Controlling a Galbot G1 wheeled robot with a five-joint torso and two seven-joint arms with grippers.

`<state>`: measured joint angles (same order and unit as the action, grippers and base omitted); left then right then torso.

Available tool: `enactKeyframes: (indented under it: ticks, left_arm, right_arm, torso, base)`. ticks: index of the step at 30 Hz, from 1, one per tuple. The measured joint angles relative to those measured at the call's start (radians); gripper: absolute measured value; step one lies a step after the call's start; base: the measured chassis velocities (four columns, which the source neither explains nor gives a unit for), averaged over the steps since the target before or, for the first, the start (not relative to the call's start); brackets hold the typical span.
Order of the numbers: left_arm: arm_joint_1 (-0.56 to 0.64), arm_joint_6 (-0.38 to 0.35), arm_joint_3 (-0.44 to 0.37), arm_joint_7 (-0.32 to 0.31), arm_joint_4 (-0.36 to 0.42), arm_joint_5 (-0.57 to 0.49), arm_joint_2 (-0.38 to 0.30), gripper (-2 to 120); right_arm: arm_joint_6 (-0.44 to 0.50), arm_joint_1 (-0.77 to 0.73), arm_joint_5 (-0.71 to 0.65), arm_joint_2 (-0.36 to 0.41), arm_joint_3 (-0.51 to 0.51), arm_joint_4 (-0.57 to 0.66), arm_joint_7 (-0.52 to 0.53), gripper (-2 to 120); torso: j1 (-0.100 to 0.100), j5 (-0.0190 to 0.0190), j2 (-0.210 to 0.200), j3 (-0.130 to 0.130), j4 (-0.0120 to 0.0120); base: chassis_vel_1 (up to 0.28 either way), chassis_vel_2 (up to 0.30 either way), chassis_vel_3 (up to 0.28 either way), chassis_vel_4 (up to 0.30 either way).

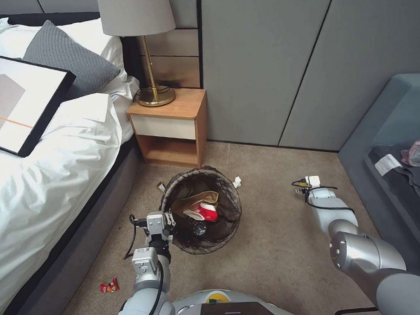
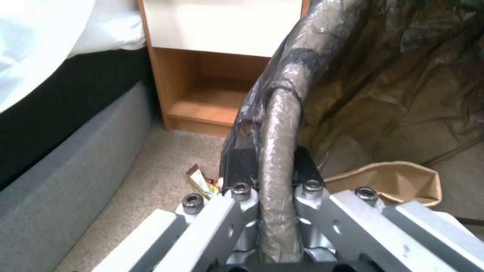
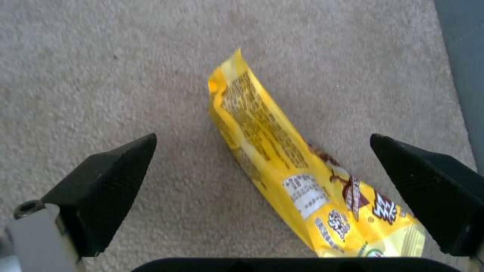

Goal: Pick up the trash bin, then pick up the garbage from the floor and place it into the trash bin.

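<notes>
Head view runs from the bed (image 1: 48, 174) along the left edge, past a small red wrapper (image 1: 109, 286) on the carpet beside the bed base, to the nightstand (image 1: 170, 126) against the wall. Open carpet (image 1: 273, 229) stretches between the bin and the grey sofa (image 1: 394, 135) at the right edge. The left gripper (image 1: 169, 223) reaches forward from a low, bent arm and pinches the near-left rim of the trash bin (image 1: 230, 200), fingers pressed on either side of the bag-covered rim. Inside lie a tan paper bag (image 1: 198, 198) and a red-and-white wrapper (image 1: 205, 212). A white tissue wad (image 1: 237, 181) sits just beyond the bin. The right gripper (image 3: 262, 158) points down at the carpet with fingers spread wide, the yellow snack packet (image 3: 282, 166) lying between them, untouched.
</notes>
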<state>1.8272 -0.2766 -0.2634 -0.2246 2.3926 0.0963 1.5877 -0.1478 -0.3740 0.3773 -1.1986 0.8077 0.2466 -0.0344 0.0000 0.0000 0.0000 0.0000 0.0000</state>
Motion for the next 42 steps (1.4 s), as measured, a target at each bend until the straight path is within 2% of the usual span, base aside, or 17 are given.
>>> enactKeyframes:
  ticks: [22, 28, 33, 34, 42]
  left_arm:
    - [0.000, 0.000, 0.000, 0.000, 0.000, 0.000, 0.000, 0]
    - [0.000, 0.000, 0.000, 0.000, 0.000, 0.000, 0.000, 0]
    - [0.000, 0.000, 0.000, 0.000, 0.000, 0.000, 0.000, 0]
    - [0.000, 0.000, 0.000, 0.000, 0.000, 0.000, 0.000, 0]
    - [0.000, 0.000, 0.000, 0.000, 0.000, 0.000, 0.000, 0]
  right_arm:
    - [0.003, -0.011, 0.002, 0.004, -0.002, 0.007, -0.002, 100]
    - [0.023, -0.015, 0.001, 0.000, -0.004, 0.019, -0.011, 100]
    - [0.035, -0.022, 0.009, -0.002, -0.013, 0.037, -0.026, 100]
    - [0.040, -0.024, 0.025, -0.007, -0.024, 0.052, -0.032, 100]
    - [0.046, -0.016, 0.077, -0.025, -0.077, 0.086, -0.045, 100]
  torso:
    - [0.000, 0.0000, 0.000, 0.000, 0.0001]
    - [0.000, -0.0001, 0.000, 0.000, -0.0009]
    - [0.000, 0.0000, 0.000, 0.000, -0.0003]
    - [0.000, 0.0000, 0.000, 0.000, 0.0006]
    - [0.000, -0.0001, 0.000, 0.000, -0.0003]
  base:
    - [-0.023, -0.019, -0.020, -0.025]
    - [-0.066, -0.062, -0.071, -0.075]
    - [0.000, 0.000, 0.000, 0.000]
    - [0.000, 0.000, 0.000, 0.000]
    - [0.000, 0.000, 0.000, 0.000]
